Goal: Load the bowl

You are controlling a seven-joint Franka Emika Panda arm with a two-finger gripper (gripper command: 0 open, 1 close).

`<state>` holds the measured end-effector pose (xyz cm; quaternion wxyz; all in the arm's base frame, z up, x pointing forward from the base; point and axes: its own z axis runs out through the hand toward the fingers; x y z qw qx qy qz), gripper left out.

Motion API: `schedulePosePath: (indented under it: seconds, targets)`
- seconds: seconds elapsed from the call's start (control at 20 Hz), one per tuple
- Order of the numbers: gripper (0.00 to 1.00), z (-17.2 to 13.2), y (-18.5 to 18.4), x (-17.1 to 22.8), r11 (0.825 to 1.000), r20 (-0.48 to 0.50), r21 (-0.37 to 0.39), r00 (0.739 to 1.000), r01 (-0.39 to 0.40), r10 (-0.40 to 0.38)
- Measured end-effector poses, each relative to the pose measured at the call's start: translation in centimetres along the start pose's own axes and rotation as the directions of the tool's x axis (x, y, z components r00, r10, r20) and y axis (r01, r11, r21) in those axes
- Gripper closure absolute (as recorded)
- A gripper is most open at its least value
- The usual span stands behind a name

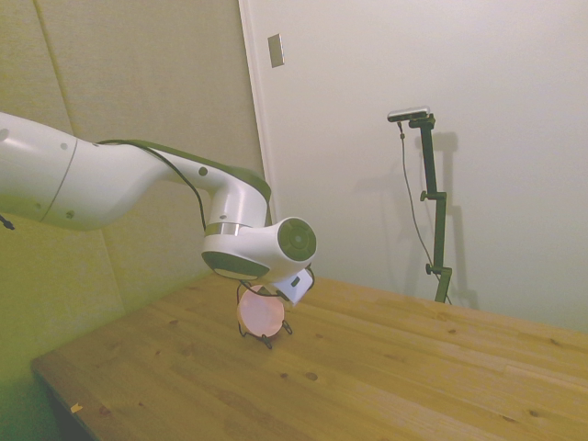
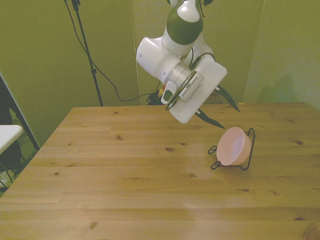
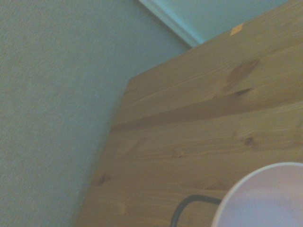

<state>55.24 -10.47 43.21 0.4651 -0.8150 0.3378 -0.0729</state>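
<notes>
If you read the front view from its left, you meet a wide stretch of the wooden table point(image 2: 100, 175) first. Next comes the gripper point(image 2: 232, 119), hanging in the air near the middle. Its two dark fingers point(image 2: 227, 101) are spread apart with nothing between them, so treat it as open and empty. In the side view the wrist housing hides the fingers, so that view gives you no check.

Further toward the front view's right is the bowl point(image 2: 234, 146). It lies below the gripper and slightly nearer the camera, close to it but not touching. It is not flat on the wood. It is tipped up on its edge inside the thin dark wire rack point(image 2: 250, 150), leaning on the rack's upright loop. Its mouth seems to turn toward the front view's left, though you should not rely on that.

The side view shows the same thing. The bowl point(image 1: 261, 314) stands as a round pink face in the rack point(image 1: 266, 340), directly under the wrist. The wrist view catches only the bowl's rim point(image 3: 265, 198) and a bend of rack wire point(image 3: 189, 201) beside it.

Count one bowl, one rack and one gripper. By my judgement the bowl already sits loaded, so any coming move should go up and away, keeping the lower finger clear of the rim.
</notes>
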Motion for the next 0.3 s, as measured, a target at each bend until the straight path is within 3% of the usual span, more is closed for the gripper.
schedulePosePath:
  seconds: [0.3]
  targets:
    - [0.00,-5.6,-1.0,-3.6,0.983,-0.218,-0.143,0.973,-0.113,0.080]
